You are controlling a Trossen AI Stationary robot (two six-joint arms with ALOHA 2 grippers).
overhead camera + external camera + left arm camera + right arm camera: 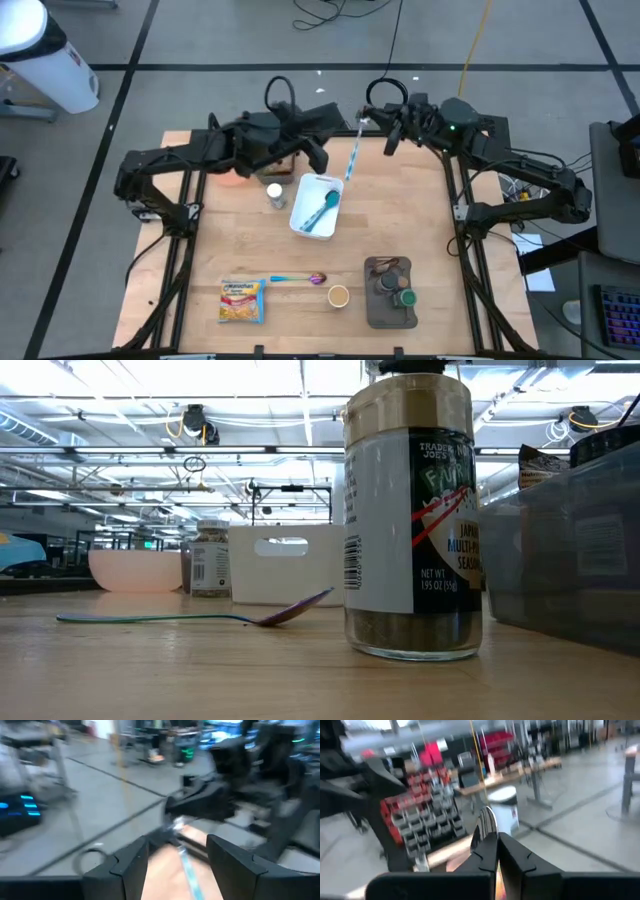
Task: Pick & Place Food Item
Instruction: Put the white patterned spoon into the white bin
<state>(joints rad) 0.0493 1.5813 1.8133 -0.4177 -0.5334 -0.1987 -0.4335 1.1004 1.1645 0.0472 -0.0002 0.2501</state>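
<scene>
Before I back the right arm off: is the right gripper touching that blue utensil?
Touching. In the high view the right gripper is shut on the top end of the blue utensil, which slants down toward the white bin. The left gripper is open beside it.

My wooden table (420, 230) carries a fair spread right now. Near its middle sits a white bin (316, 204) with a teal spoon lying inside, and just beside it stands a small spice jar (274, 195). A pink bowl (135, 569) rests toward the far left corner, mostly hidden under my left arm. Along the near edge lie a yellow noodle packet (241, 300), a purple-bowled spoon (298, 278), a tan-capped seasoning jar (338, 295) and a dark tray (374, 312) holding small containers.
</scene>
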